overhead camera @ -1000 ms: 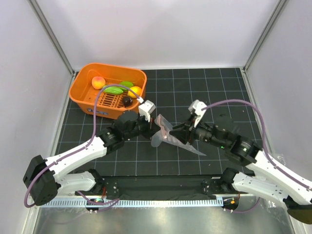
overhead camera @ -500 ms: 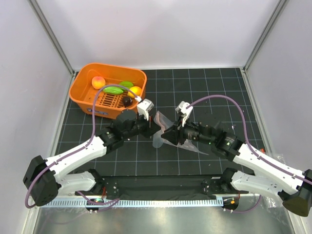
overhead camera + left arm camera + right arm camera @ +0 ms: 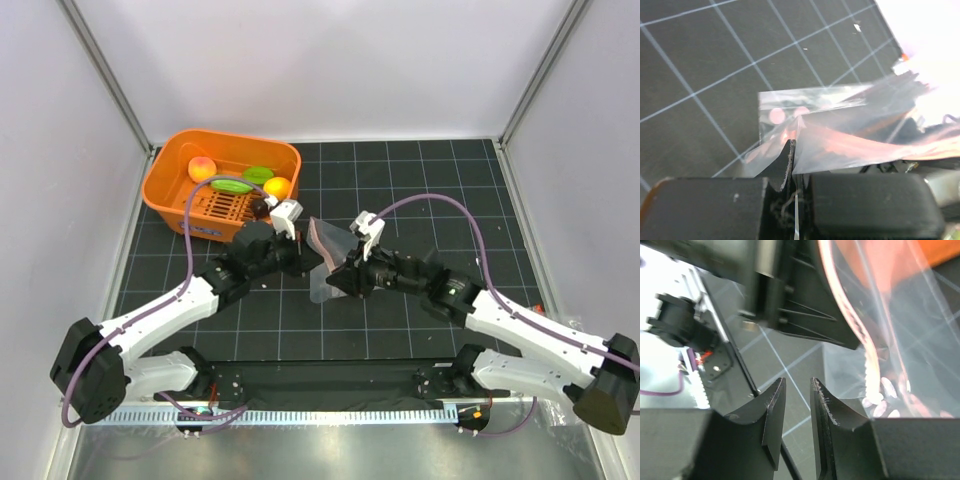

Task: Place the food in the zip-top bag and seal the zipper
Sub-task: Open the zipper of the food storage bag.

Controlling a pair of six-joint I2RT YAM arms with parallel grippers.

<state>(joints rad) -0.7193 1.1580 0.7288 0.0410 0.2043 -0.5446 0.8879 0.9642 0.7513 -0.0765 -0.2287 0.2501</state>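
Top, left-wrist and right-wrist views of the workspace. The zip-top bag (image 3: 325, 258) stands crumpled near the middle of the black gridded mat (image 3: 420, 180), between the two arms and just to the near right of the orange basket (image 3: 160, 192). It is clear, thin and heavily creased. Its folds catch the light as pale grey sheets, and the grid lines of the mat show through them. Faint pink printed spots (image 3: 775, 116) mark one corner. The zipper (image 3: 867, 365) appears as a narrow pink-red strip curving along the mouth.

The left gripper (image 3: 793, 172) is closed, with a fold of the bag's film pinched between its fingers. The right gripper (image 3: 794, 412) sits close to the left one. Its jaws are parted by a narrow gap and only the mat shows between them, while the bag lies just beside its right-hand finger (image 3: 832, 415). Whether that finger touches the film cannot be told.

The food is all in the basket: a peach-orange ball (image 3: 202, 168), two green pieces (image 3: 230, 185) (image 3: 259, 174), a yellow-orange fruit (image 3: 277, 187) and a small dark purple piece (image 3: 260, 208).
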